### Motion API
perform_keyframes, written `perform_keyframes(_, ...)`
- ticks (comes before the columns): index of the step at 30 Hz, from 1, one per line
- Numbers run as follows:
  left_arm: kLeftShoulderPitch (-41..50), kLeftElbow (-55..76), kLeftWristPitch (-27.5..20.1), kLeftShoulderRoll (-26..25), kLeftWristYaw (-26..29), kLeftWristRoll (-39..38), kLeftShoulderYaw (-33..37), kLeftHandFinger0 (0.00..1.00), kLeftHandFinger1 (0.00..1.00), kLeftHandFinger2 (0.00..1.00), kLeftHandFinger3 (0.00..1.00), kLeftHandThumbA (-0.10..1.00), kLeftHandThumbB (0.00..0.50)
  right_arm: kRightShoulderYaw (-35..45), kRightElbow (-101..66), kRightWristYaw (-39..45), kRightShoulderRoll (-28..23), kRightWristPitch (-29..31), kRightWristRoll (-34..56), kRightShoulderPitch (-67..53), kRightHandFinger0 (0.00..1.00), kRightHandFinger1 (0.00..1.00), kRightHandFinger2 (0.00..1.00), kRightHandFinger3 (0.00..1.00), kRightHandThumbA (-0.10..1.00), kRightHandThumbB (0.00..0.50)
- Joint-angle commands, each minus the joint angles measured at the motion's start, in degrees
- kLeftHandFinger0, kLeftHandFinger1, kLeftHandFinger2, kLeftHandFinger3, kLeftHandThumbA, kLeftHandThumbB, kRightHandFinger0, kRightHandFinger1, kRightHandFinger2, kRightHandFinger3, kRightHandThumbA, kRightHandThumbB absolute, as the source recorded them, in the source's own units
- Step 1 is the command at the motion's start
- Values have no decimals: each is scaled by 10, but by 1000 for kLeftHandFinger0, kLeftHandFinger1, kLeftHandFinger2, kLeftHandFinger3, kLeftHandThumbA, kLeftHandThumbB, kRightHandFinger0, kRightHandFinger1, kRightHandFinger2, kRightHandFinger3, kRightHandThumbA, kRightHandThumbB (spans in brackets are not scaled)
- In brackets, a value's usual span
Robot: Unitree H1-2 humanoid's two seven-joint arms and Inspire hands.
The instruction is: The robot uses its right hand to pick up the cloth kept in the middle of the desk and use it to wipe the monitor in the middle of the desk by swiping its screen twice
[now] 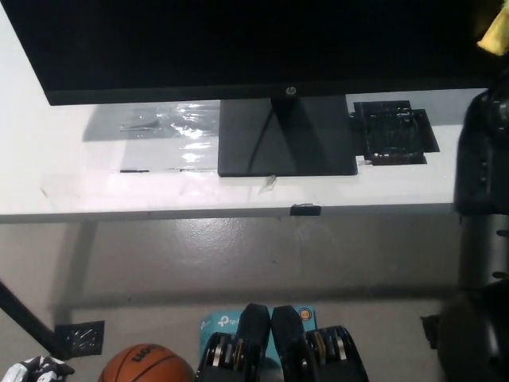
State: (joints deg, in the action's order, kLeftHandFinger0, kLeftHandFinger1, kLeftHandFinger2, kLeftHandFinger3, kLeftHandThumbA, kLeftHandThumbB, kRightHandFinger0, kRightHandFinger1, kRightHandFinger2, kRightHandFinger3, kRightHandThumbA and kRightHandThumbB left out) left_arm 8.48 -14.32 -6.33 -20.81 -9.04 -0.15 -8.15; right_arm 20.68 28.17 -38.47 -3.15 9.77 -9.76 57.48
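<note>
My black right arm [483, 159] rises along the right edge of the view, blurred, and reaches up past the far right corner of the frame. My right hand itself is out of view there, so I cannot tell how its fingers stand. Only a small scrap of the crumpled yellow cloth [496, 32] shows at the top right corner, up in front of the right end of the wide black flat monitor [238, 40], whose dark screen fills the far part of the view. Whether the cloth touches the screen I cannot tell. The monitor stands in the middle of the long white bench [71, 175] on its flat black rectangular base [286, 139], with a slim neck rising from the base to the lower bezel. Just right of the base lies a flat black textured mat [394, 131], bare on top. Left of the base a shiny clear plastic sheet [171, 127] lies flat on the bench. Below the near edge of the bench is the grey floor [262, 255], where an orange basketball [147, 364] sits at the near left. Beside the ball, in the near left corner, my white left hand [36, 371] rests low and barely in view; its state I cannot tell.
</note>
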Motion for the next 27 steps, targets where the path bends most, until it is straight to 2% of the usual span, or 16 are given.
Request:
perform_keyframes(1, 3, 19, -6, -17, 2, 9, -1, 683, 676, 68, 0, 623, 500, -74, 59, -101, -31, 49, -136, 56, 0, 0, 264, 65, -100, 173)
perform_keyframes(3, 5, 22, -6, -20, 4, 15, 1, 675, 672, 70, 0, 633, 500, -105, 90, -117, -33, 51, -158, 65, 0, 0, 197, 22, -100, 237)
perform_keyframes(4, 4, 25, -3, -20, 4, 12, 0, 677, 672, 65, 0, 625, 500, -115, 105, -123, -32, 53, -159, 69, 0, 0, 182, 3, -100, 240)
perform_keyframes(5, 4, 24, -3, -19, 2, 9, -1, 680, 673, 64, 0, 620, 500, -129, 113, -126, -29, 50, -165, 72, 0, 0, 97, 0, -100, 267)
perform_keyframes(8, 5, 26, -1, -20, -2, 3, -2, 699, 688, 80, 0, 603, 500, -180, 157, -161, -25, 34, -203, 86, 0, 0, 34, 0, -100, 321)
perform_keyframes(12, 7, 32, 1, -21, -3, 7, 2, 690, 677, 70, 0, 604, 500, -226, 215, -179, -16, 37, -208, 99, 0, 0, 56, 5, -100, 301)
perform_keyframes(16, 5, 26, -5, -22, 0, 10, 4, 662, 652, 56, 0, 616, 500, -260, 286, -221, -2, 31, -209, 125, 0, 0, 90, 28, -100, 337)
perform_keyframes(17, 5, 27, -3, -22, -1, 8, 4, 666, 660, 60, 0, 614, 500, -267, 290, -219, 1, 35, -206, 127, 0, 0, 108, 27, -100, 321)
perform_keyframes(19, 4, 24, -7, -22, -6, -1, 3, 674, 666, 64, 0, 602, 500, -274, 310, -232, 9, 47, -199, 138, 0, 0, 121, 25, -100, 337)
perform_keyframes(22, 8, 30, 1, -22, -6, 5, 7, 694, 682, 68, 0, 597, 500, -280, 321, -243, 21, 47, -191, 148, 0, 0, 114, 0, -100, 322)
perform_keyframes(24, 8, 29, 0, -20, -5, 6, 9, 685, 671, 58, 0, 603, 500, -284, 321, -249, 25, 40, -190, 152, 0, 0, 147, 13, -100, 319)
perform_keyframes(25, 8, 28, 0, -20, -7, 4, 9, 692, 678, 58, 0, 597, 500, -284, 322, -245, 31, 47, -183, 155, 0, 0, 159, 27, -100, 298)
perform_keyframes(26, 7, 28, 1, -21, -6, 8, 11, 689, 676, 59, 0, 609, 500, -285, 322, -237, 44, 51, -176, 165, 0, 0, 224, 69, -100, 241)
perform_keyframes(27, 7, 26, -3, -21, -9, 3, 11, 693, 678, 60, 0, 600, 500, -292, 327, -245, 49, 56, -183, 171, 0, 0, 241, 96, -100, 210)
